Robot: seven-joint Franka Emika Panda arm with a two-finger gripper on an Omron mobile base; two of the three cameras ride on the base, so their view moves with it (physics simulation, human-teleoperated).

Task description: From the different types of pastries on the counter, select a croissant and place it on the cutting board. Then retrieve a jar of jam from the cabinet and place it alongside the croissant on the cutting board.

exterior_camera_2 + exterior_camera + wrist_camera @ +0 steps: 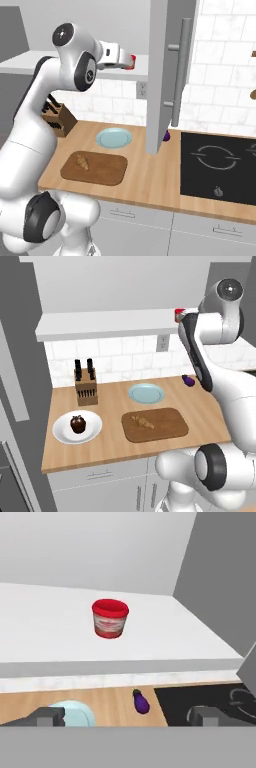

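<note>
In the hand view, the small squat red-lidded jar of jam point(110, 618) stands upright at upper centre on the thick white slab shelf point(45, 619), with the gripper point(127, 716) level before it, its jaws apart and holding nothing. At the bottom of that frame a small dark purple item point(141, 701) lies on the light-wood table point(112, 704). In the left base view, the golden-tan crescent croissant point(143, 421) rests on the dark brown wooden cutting board point(167, 426) at lower centre, with the chocolate-brown cupcake point(77, 424) on a round white plate point(60, 431) at lower left.

Croissant point(143, 421) on cutting board point(167, 426); jar point(110, 618) on cabinet point(45, 627).
</note>
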